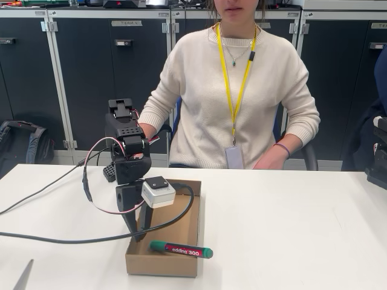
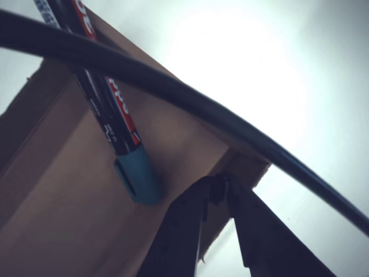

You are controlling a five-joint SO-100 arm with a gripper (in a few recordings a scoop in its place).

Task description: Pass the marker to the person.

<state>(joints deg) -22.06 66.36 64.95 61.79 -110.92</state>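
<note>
Marker [image 1: 181,249] in fixed view lies across near right corner of cardboard box [image 1: 192,223], back end poking out over table [image 1: 290,229]. Gripper [image 1: 135,234] reaches down into box left of marker, not touching it. Person [image 1: 233,90] sits behind table, hand [image 1: 270,162] at far edge. Black cable [image 1: 72,238] loops round arm.

Wrist view: fingers [image 2: 184,231] pressed together, holding nothing; marker [image 2: 124,147] just beside, against box wall [image 2: 57,173]; cable [image 2: 173,92] crosses frame.

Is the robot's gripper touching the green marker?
Apart. In the wrist view, bare cardboard shows between the closed fingers and the marker in the box.
</note>
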